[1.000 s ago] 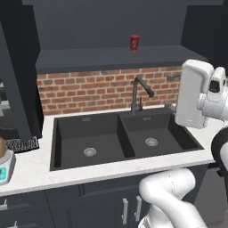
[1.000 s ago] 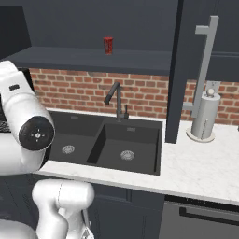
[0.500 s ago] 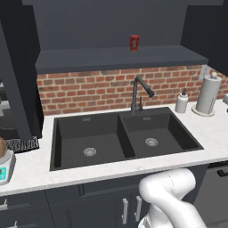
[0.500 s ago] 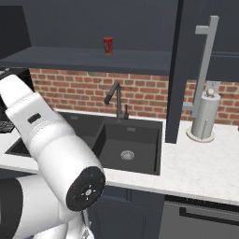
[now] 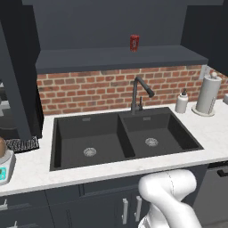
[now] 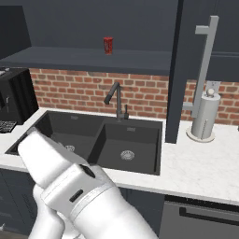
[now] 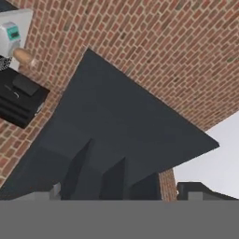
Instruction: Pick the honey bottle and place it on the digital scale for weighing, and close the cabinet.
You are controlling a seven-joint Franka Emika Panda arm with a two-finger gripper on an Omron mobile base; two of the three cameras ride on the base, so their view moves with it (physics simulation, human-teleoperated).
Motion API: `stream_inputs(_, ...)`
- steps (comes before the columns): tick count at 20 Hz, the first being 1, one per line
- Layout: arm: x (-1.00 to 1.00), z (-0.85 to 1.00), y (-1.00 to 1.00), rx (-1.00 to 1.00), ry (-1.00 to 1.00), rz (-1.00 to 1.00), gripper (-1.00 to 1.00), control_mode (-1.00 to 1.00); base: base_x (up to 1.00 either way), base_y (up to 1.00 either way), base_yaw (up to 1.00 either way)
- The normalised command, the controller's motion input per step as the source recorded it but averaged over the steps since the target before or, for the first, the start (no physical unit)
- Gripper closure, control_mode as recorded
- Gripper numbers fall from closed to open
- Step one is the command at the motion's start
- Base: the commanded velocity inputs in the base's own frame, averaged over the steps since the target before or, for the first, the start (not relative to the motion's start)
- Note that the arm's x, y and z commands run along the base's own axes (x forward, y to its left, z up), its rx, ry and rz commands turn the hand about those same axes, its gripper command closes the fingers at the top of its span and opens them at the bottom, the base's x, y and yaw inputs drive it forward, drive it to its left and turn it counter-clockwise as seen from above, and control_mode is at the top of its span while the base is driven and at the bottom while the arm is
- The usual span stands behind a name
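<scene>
Honey bottle [image 5: 1, 146] sits on the scale [image 5: 5, 167] at my nine o'clock; cabinet door [image 6: 173, 70] at two o'clock stands open, unclosed. Gripper state: I cannot tell.

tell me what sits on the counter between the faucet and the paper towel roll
A small white soap bottle stands between the faucet and the paper towel roll, seen in the left base view.

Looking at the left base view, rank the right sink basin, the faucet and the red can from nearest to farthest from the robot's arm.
Measured from the arm at the bottom of the left base view:
1. Right sink basin, just beyond the counter edge in front of the arm.
2. Faucet, behind the basins against the brick wall.
3. Red can, up on the dark shelf above the faucet.
</scene>
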Motion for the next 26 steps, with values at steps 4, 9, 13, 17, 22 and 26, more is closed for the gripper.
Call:
stream_inputs(4, 0.01, -1.00, -0.18, 0.35, -0.21, -0.06, -1.00, -1.00, 0.00, 0.00, 0.00)
stream_inputs(9, 0.52, -0.94, -0.39, 0.36, -0.05, -0.01, -1.00, -1.00, 0.00, 0.00, 0.00)
stream_inputs(13, 0.60, -0.72, -0.57, 0.29, 0.04, 0.00, -1.00, -1.00, 0.00, 0.00, 0.00)
stream_inputs(17, 0.49, -0.41, -0.68, 0.28, 0.03, 0.00, -1.00, -1.00, 0.00, 0.00, 0.00)
stream_inputs(22, 0.39, -0.07, -0.79, 0.31, 0.10, 0.00, -1.00, -1.00, 0.00, 0.00, 0.00)
stream_inputs(26, 0.32, 0.00, -0.48, 0.25, 0.27, 0.00, -1.00, -1.00, 0.00, 0.00, 0.00)
